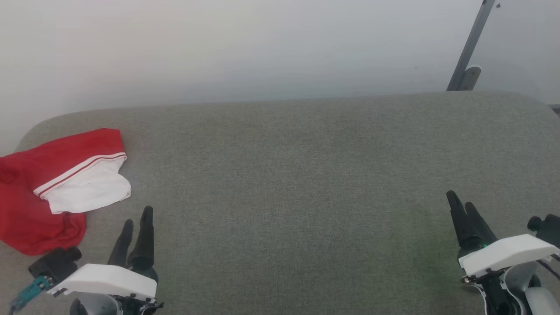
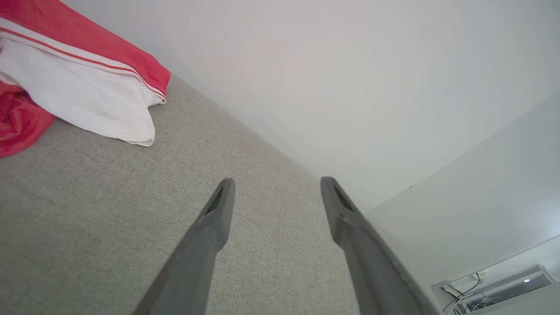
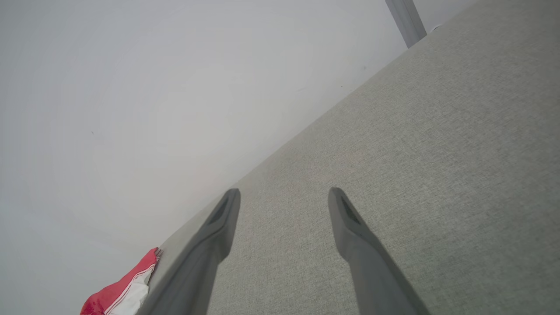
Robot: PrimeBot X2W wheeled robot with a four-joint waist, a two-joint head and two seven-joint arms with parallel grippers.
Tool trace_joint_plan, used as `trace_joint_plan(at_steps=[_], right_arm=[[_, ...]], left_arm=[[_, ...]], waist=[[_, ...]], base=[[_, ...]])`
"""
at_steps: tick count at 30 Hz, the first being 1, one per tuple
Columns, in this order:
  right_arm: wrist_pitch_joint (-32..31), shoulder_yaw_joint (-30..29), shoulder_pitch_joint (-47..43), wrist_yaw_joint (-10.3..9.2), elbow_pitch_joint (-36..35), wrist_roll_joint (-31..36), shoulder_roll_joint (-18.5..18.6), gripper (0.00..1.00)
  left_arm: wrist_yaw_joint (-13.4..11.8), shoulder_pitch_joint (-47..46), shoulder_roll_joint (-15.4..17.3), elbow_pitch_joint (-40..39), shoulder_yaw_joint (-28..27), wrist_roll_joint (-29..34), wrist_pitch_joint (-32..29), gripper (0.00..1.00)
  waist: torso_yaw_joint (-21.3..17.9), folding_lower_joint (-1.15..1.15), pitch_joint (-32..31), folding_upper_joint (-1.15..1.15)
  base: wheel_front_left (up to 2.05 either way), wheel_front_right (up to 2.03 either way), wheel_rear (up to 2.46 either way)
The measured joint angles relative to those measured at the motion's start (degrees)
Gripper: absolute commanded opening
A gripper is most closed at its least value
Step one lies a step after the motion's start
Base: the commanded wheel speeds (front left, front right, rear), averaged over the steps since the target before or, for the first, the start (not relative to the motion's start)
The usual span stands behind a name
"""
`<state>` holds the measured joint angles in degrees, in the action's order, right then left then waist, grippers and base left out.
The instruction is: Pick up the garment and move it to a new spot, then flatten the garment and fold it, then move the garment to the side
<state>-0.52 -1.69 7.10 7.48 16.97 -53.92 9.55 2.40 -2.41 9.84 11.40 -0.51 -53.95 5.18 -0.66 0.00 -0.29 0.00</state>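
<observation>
As it lies crumpled far left | garment [image 1: 26,218] | white sleeve [image 1: 92,188] points right

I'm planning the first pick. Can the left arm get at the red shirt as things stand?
Probably yes. The left gripper is open and empty, close beside the red-and-white shirt on the grey fabric surface, with only bare fabric between them.

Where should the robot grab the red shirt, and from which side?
Probably the white sleeve of the garment: it sticks out loose toward the open left gripper, a raised fold easy to pinch. Come from its right, low over the grey surface.
</observation>
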Motion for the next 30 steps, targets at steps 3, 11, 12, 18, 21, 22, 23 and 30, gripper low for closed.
trace_joint_plan(at_steps=[3,11,12,18,21,22,23,30], right_arm=[[0.02,-0.03,-0.01,0.00,-0.23,1.33,0.30,1.00],[0.52,-0.22,-0.13,0.00,-0.92,5.27,1.38,1.00],[0.52,-0.23,-0.13,0.00,-1.01,5.78,1.49,1.00],[0.57,-0.22,-0.15,0.00,-1.70,8.34,2.10,1.00],[0.60,-0.15,-0.15,0.00,-1.85,9.91,2.35,1.00],[0.65,-0.12,-0.15,0.00,-1.86,10.34,2.49,1.00],[0.74,-0.09,-0.15,0.00,-1.88,10.76,2.65,1.00],[1.23,0.19,-0.15,0.00,-1.89,14.21,3.13,1.00]], left_arm=[[0.57,0.06,0.23,-0.08,-0.37,1.88,0.53,1.00],[1.93,0.83,0.29,-0.15,-1.15,6.42,1.82,1.00],[1.99,0.98,0.30,-0.18,-1.30,7.32,2.00,1.00],[2.68,1.04,0.27,-0.58,-1.71,10.93,2.85,1.00],[2.92,1.07,0.20,-0.81,-1.83,12.47,3.41,1.00],[2.99,1.08,0.19,-0.86,-1.88,12.88,3.52,1.00],[3.00,1.09,0.18,-0.91,-1.89,13.41,3.59,1.00],[3.54,1.23,0.04,-1.24,-2.09,17.16,4.59,1.00]], waist=[[-0.03,0.00,-0.01,0.00],[-0.06,0.00,0.00,0.00],[-0.07,0.00,0.02,0.00],[-0.12,0.00,0.06,0.00],[-0.12,0.00,0.06,0.00],[-0.12,0.00,0.07,0.00],[-0.12,0.00,0.07,0.00],[-0.12,0.00,0.02,0.00]], base=[[0.00,0.00,0.00],[0.00,0.00,0.00],[0.00,0.00,0.00],[0.00,0.00,0.00],[0.00,0.00,0.00],[0.00,0.00,0.00],[0.00,0.00,0.00],[0.00,0.00,0.00]])
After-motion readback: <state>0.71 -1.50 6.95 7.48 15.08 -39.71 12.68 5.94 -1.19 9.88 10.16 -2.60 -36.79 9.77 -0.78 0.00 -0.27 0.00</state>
